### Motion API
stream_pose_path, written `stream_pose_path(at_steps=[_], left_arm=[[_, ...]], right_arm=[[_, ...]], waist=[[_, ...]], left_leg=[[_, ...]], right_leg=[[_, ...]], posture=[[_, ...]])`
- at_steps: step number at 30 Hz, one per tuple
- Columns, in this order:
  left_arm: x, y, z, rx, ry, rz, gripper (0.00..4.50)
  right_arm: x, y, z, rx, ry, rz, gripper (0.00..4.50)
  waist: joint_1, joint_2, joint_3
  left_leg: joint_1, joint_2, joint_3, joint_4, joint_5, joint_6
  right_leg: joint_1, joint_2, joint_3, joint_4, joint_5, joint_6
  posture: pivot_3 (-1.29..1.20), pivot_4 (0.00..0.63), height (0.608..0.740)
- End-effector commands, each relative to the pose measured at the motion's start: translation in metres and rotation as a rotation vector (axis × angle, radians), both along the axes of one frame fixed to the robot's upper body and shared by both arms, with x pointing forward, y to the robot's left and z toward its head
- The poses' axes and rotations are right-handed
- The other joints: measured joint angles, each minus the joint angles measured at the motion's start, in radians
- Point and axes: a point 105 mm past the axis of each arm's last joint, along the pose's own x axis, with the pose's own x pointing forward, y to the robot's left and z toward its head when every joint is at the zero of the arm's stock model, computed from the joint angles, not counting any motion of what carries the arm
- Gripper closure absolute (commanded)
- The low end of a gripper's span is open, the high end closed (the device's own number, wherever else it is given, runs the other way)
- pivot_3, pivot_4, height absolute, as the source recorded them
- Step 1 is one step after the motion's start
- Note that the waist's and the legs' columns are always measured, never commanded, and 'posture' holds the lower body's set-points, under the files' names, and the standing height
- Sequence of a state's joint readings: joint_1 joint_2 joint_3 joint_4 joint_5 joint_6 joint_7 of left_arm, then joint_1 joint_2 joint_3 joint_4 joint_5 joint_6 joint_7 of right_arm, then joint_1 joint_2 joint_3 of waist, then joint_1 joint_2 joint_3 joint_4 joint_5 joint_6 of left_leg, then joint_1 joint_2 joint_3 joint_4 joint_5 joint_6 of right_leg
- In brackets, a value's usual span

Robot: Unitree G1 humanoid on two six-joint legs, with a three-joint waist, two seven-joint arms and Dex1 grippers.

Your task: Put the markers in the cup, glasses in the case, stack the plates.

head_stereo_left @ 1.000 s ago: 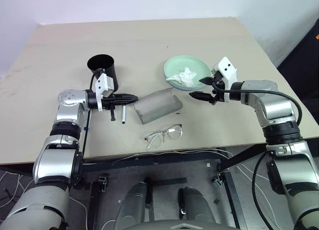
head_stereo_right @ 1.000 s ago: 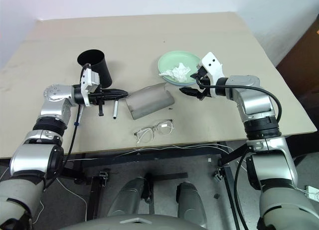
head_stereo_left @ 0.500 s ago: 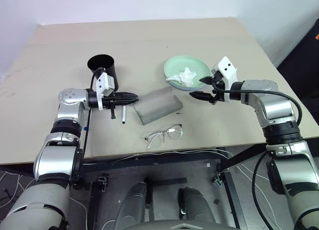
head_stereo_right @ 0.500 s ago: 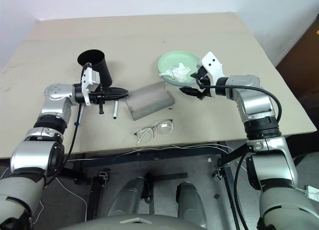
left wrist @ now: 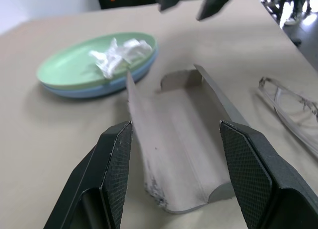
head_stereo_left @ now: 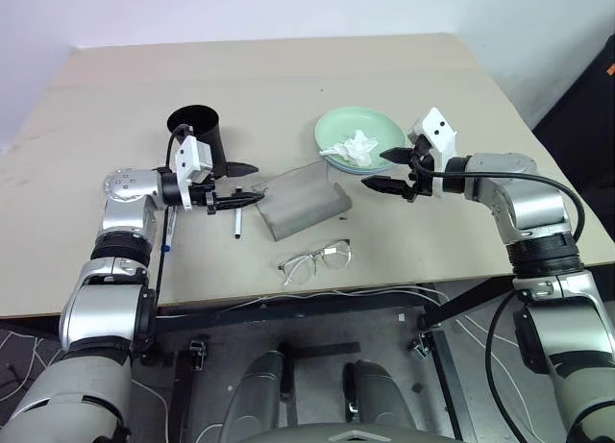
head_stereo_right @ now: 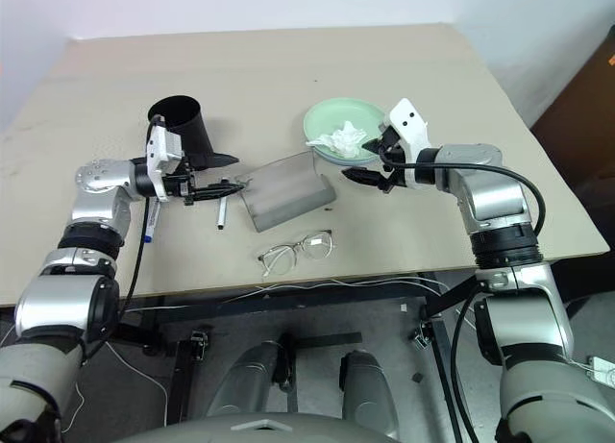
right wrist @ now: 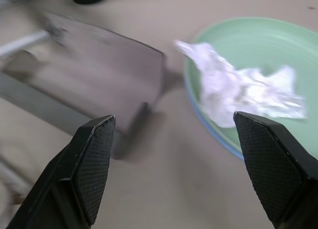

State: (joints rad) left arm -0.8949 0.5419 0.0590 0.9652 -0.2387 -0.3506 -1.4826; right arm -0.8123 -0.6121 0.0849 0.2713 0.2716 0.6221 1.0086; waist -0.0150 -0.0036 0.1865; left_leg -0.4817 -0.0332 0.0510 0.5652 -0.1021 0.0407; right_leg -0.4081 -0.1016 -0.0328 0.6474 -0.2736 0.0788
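Table (head_stereo_left: 288,78): both tools (head_stereo_left: 242,182) (head_stereo_left: 389,170) open, empty.

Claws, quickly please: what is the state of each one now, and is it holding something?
Left claw: open, holding nothing, at the end of the grey case.
Right claw: open, holding nothing, beside the stacked plates.

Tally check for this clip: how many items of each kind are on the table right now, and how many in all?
Markers: 2, a white marker and a blue-capped marker
Plates: 2, a green plate stacked on a blue plate
cup: 1
case: 1
glasses: 1
tissue: 1
Total: 8
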Motion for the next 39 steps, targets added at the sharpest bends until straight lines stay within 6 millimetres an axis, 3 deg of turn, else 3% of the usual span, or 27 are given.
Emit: stream_pose_path(at_steps=[1,5,10,16,21,24,25,27,28,39], left_arm=[[-0.005,0.010,0.026,-0.064,-0.105,0.030,1.59],[-0.021,0.017,0.029,-0.088,-0.094,0.047,1.59],[-0.051,0.019,0.019,-0.066,0.074,0.047,1.59],[-0.082,0.017,0.002,0.023,0.184,0.014,1.59],[-0.096,0.009,-0.010,0.064,0.213,-0.016,1.59],[-0.098,0.006,-0.012,0.072,0.210,-0.016,1.59],[-0.098,0.006,-0.013,0.073,0.208,-0.014,1.59],[-0.098,0.006,-0.014,0.073,0.206,-0.007,1.59],[-0.098,0.006,-0.015,0.071,0.206,-0.005,1.59],[-0.095,0.009,-0.020,0.083,0.211,0.004,1.59]], right_arm=[[-0.016,0.019,0.031,0.046,-0.043,0.142,0.49],[-0.038,0.041,0.033,0.043,-0.019,0.302,0.49],[-0.061,0.061,0.026,-0.025,0.034,0.488,0.49],[-0.065,0.075,0.014,-0.152,0.126,0.627,0.49],[-0.063,0.088,0.000,-0.259,0.176,0.714,0.49],[-0.062,0.093,-0.005,-0.292,0.189,0.747,0.49],[-0.061,0.096,-0.007,-0.301,0.194,0.758,0.49],[-0.059,0.101,-0.012,-0.325,0.202,0.773,0.49],[-0.058,0.102,-0.014,-0.335,0.204,0.776,0.49],[-0.054,0.114,-0.031,-0.495,0.243,0.870,0.49]], waist=[[-0.001,0.000,0.000],[-0.005,0.000,0.000],[-0.006,0.000,0.000],[-0.003,0.001,0.000],[0.004,0.000,-0.001],[0.000,0.000,0.000],[-0.006,0.001,0.000],[-0.012,0.000,0.000],[-0.013,0.000,-0.001],[-0.014,0.000,-0.001]], left_leg=[[0.000,0.000,0.000,0.000,0.000,0.000],[0.000,0.001,0.000,0.000,0.000,0.000],[0.001,0.003,0.000,-0.001,0.000,0.000],[0.002,0.004,0.001,-0.006,-0.001,-0.001],[0.000,0.005,0.015,-0.013,0.000,-0.001],[0.000,0.013,0.035,-0.016,0.001,-0.003],[-0.002,0.016,0.034,-0.003,0.001,-0.003],[-0.004,0.019,0.032,-0.004,0.000,-0.001],[-0.004,0.019,0.032,-0.005,-0.002,0.001],[-0.007,0.029,0.047,-0.006,-0.001,0.000]], right_leg=[[0.000,0.000,0.000,0.000,0.000,0.000],[0.000,0.000,0.001,0.000,0.000,0.000],[-0.001,0.002,0.001,0.000,-0.001,-0.002],[-0.004,0.001,0.002,-0.001,-0.001,-0.007],[-0.014,0.001,0.005,0.004,0.000,-0.008],[-0.022,-0.010,0.004,0.005,0.000,-0.009],[-0.022,-0.013,0.000,0.005,0.001,-0.009],[-0.017,-0.017,-0.010,0.001,0.002,-0.011],[-0.017,-0.017,-0.014,-0.005,0.007,-0.018],[-0.026,-0.015,-0.019,-0.001,0.012,-0.013]], posture=[[0.00,0.150,0.727],[0.00,0.150,0.727],[0.00,0.150,0.727],[0.00,0.150,0.727],[0.00,0.150,0.727],[0.00,0.150,0.727],[0.00,0.150,0.727],[0.00,0.150,0.727],[0.00,0.150,0.727],[0.00,0.150,0.727]])
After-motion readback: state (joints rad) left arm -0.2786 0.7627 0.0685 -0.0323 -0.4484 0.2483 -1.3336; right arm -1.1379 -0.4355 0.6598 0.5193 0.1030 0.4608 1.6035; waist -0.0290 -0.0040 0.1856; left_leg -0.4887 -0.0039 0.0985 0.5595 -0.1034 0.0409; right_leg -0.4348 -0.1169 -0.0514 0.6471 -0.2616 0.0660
